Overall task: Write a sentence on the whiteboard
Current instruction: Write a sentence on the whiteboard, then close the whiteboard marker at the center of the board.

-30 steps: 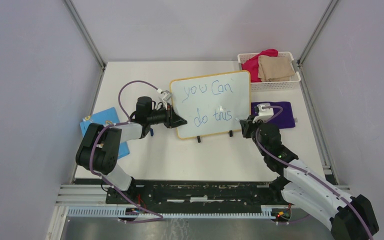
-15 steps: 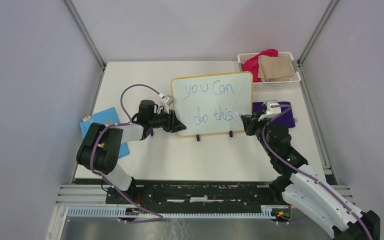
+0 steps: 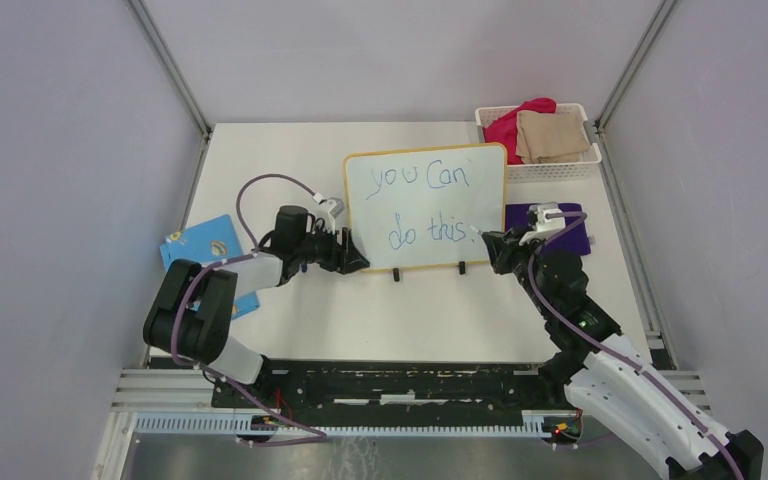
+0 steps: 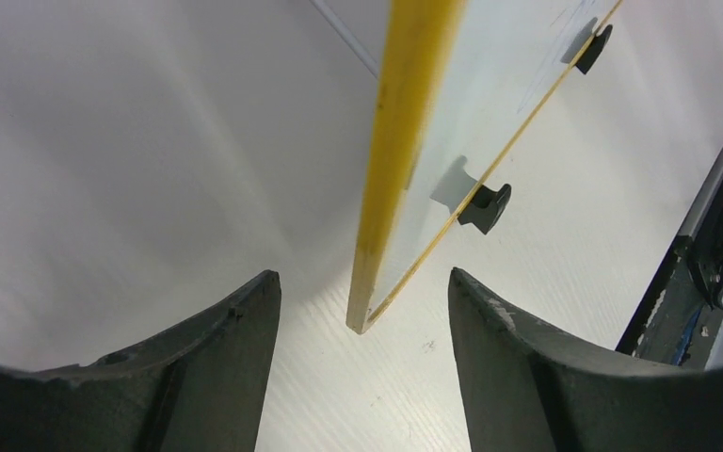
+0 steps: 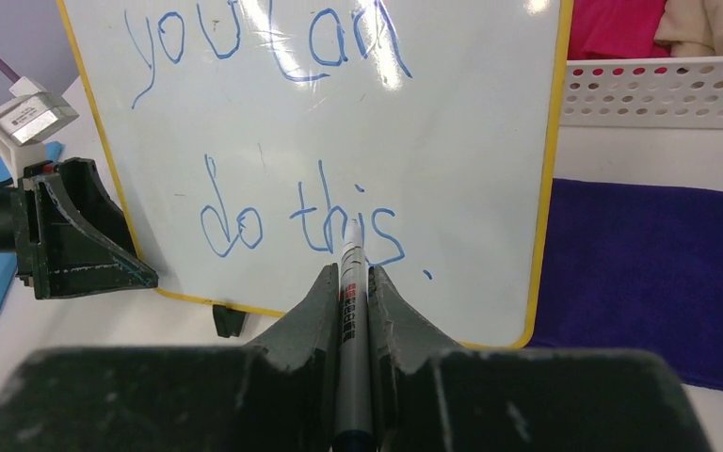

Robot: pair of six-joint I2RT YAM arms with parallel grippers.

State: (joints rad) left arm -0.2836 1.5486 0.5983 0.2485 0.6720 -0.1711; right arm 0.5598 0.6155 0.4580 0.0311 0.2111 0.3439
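The glossy white, yellow-rimmed whiteboard (image 3: 425,205) stands on the table (image 3: 380,320), its lower left corner free inside the wide-spread left hand (image 3: 350,258), while the right hand (image 5: 350,273) clamps a grey marker (image 5: 348,315) at the blue handwritten sentence (image 3: 422,178).

whiteboard (image 5: 471,141) top cut off in right wrist view, blue card (image 3: 188,250) partly under left arm (image 3: 250,268)

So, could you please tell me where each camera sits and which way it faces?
Top external: above and behind the bases, looking down at the table; both arms show.
Left wrist: on the left arm, looking along open jaws at the whiteboard's yellow edge.
Right wrist: on the right arm, facing the sentence; jaws shut on a marker.
Shared: all three see the whiteboard.
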